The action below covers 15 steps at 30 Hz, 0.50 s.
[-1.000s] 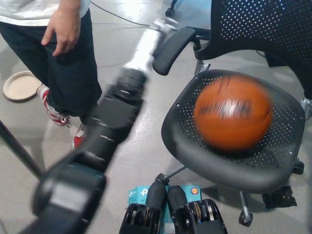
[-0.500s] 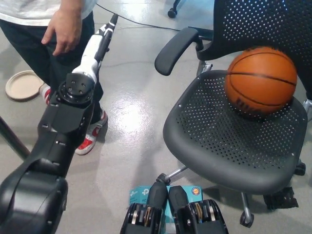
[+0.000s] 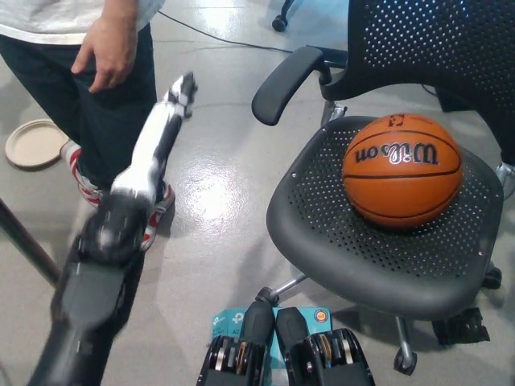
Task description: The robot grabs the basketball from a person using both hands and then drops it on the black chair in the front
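White left hand (image 3: 182,90) at the end of a long arm reaches up across the left half of the view, its tip blurred; whether its fingers are spread or curled cannot be told, and it holds nothing. The arm itself is dark near the bottom left, then white toward the hand. The right hand is out of view.

Just beyond the left hand stands a person (image 3: 80,72) in dark trousers, a white shirt hem and red and white shoes, one hand (image 3: 109,52) hanging loosely at the side.

To the right, well apart from the robot's hand, sits the black chair (image 3: 322,233), its perforated seat facing up, a mesh back rising at the top right and a curved armrest (image 3: 286,80) on its near side. The basketball (image 3: 401,170), orange with black seams and lettering, rests on the seat toward the backrest.

The floor (image 3: 225,185) is smooth grey concrete with a glossy sheen. A black cable (image 3: 211,36) runs across it at the top, a round beige plate (image 3: 34,141) lies at the far left, and a teal box (image 3: 228,322) lies at the bottom centre.
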Motion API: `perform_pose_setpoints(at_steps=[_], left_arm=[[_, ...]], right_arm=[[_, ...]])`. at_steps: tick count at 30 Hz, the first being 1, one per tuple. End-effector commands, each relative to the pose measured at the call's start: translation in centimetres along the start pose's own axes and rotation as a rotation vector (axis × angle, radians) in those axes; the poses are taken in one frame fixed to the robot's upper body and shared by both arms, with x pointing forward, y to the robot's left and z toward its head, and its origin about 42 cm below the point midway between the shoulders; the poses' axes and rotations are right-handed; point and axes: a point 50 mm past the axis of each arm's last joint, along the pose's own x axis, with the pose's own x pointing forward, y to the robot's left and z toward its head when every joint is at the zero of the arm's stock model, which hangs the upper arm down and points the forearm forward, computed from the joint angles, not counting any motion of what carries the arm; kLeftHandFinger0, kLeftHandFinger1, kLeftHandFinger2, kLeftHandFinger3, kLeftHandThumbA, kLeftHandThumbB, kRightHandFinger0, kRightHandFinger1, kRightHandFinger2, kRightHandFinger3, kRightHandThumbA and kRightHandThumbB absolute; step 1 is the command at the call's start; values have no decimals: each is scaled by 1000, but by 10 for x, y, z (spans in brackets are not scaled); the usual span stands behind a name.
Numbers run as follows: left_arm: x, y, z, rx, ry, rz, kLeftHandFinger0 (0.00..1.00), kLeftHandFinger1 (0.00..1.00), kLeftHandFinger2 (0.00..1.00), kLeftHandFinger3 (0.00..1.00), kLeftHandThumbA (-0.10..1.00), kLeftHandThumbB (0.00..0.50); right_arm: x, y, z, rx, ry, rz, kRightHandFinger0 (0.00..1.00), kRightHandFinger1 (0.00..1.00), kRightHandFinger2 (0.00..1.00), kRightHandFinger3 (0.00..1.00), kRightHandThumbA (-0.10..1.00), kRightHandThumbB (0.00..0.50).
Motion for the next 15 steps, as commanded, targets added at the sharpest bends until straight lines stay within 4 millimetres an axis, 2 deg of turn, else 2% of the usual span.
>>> perform_pose_setpoints(at_steps=[1, 3, 4, 5, 7, 8, 9, 10, 12, 13, 15], left_arm=[[-86, 3, 36, 48, -234, -68, 1000, 1000, 1000, 1000, 1000, 266], [-113, 9, 19, 84, -232, -45, 1000, 1000, 1000, 1000, 1000, 191], [-122, 12, 11, 97, -220, -34, 1000, 1000, 1000, 1000, 1000, 191], [-136, 15, -6, 105, -192, -8, 1000, 1000, 1000, 1000, 1000, 212], [-148, 17, -17, 112, -160, 4, 1000, 1000, 1000, 1000, 1000, 224], [-162, 21, -32, 104, -116, 31, 1000, 1000, 1000, 1000, 1000, 238], [-165, 22, -34, 101, -108, 38, 1000, 1000, 1000, 1000, 1000, 239], [-179, 24, -45, 89, -74, 69, 1000, 1000, 1000, 1000, 1000, 236], [-189, 24, -53, 78, -42, 89, 1000, 1000, 1000, 1000, 1000, 236], [-197, 25, -62, 78, -36, 97, 1000, 1000, 1000, 1000, 1000, 214], [-207, 24, -73, 61, -18, 102, 1000, 1000, 1000, 1000, 1000, 209]], right_arm=[[-69, 53, -7, -125, -63, 249, 1000, 1000, 1000, 1000, 1000, 259], [-86, 57, -28, -114, 0, 259, 1000, 1000, 1000, 1000, 1000, 232], [-93, 58, -36, -91, 32, 251, 1000, 1000, 1000, 1000, 1000, 216], [-103, 59, -52, -58, 77, 229, 1000, 1000, 1000, 1000, 1000, 175], [-111, 60, -63, -44, 108, 217, 1000, 1000, 1000, 1000, 1000, 169], [-117, 62, -78, -27, 132, 211, 1000, 1000, 1000, 1000, 1000, 145], [-119, 63, -80, -25, 135, 211, 1000, 1000, 1000, 1000, 1000, 143], [-126, 66, -92, -22, 163, 211, 1000, 1000, 1000, 1000, 1000, 157], [-131, 67, -101, -10, 176, 204, 1000, 1000, 1000, 1000, 1000, 162], [-136, 68, -109, -1, 199, 200, 1000, 1000, 1000, 1000, 1000, 165], [-146, 68, -119, 4, 229, 199, 1000, 1000, 1000, 1000, 1000, 164]])
